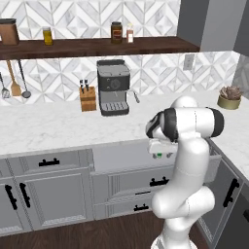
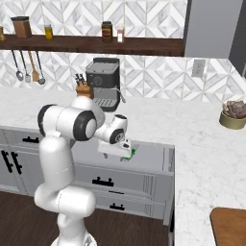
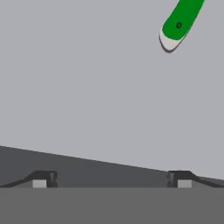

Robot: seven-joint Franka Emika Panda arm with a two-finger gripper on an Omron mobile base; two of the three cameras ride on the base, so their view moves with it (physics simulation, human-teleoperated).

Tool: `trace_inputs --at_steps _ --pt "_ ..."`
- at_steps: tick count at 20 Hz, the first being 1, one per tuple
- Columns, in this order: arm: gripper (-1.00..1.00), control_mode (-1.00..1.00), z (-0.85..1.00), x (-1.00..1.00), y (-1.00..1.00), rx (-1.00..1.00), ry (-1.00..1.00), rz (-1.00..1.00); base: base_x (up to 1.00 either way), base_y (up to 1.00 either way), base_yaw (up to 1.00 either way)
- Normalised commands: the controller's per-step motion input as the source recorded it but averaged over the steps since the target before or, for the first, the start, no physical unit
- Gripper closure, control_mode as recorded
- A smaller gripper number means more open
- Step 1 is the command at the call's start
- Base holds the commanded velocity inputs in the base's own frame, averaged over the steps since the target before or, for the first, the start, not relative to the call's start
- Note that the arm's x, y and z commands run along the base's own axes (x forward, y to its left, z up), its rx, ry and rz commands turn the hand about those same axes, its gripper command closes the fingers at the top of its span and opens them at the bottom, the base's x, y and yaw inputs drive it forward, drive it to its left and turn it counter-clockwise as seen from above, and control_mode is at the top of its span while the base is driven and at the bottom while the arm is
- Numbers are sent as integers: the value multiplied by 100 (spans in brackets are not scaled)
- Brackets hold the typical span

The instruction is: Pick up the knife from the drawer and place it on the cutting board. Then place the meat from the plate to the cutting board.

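- We are reaching down into the open drawer (image 2: 153, 161) with our gripper (image 3: 112, 178), its jaws standing wide and gripping nothing.
- In the hand view, our two fingertips (image 3: 41, 178) are sitting well apart over the drawer's flat grey floor.
- The knife (image 3: 180, 22) is lying on that floor, its green handle end showing toward the top right corner of the hand view, apart from our fingertips.
- In the right base view, a bit of green is peeking out just beside our hand, inside the drawer.
- The cutting board (image 2: 229, 226) is lying at the counter's near right edge, well apart from the drawer.
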Motion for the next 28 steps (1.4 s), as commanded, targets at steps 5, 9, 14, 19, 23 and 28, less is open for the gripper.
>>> trace_inputs --at_steps 5,9,14,19,23,28 --pt "-100 -100 -35 0 0 1 0 0 0 0 0" --pt "-100 -100 -22 4 0 3 0 0 0 0 0" --pt "-100 -100 -24 0 0 1 1 1 0 0 0" --pt "-100 -100 -4 -39 0 0 6 4 0 0 0" --pt "-100 -100 0 -58 0 0 9 2 0 0 0" --pt "-100 -100 0 -85 0 0 12 1 0 0 0"
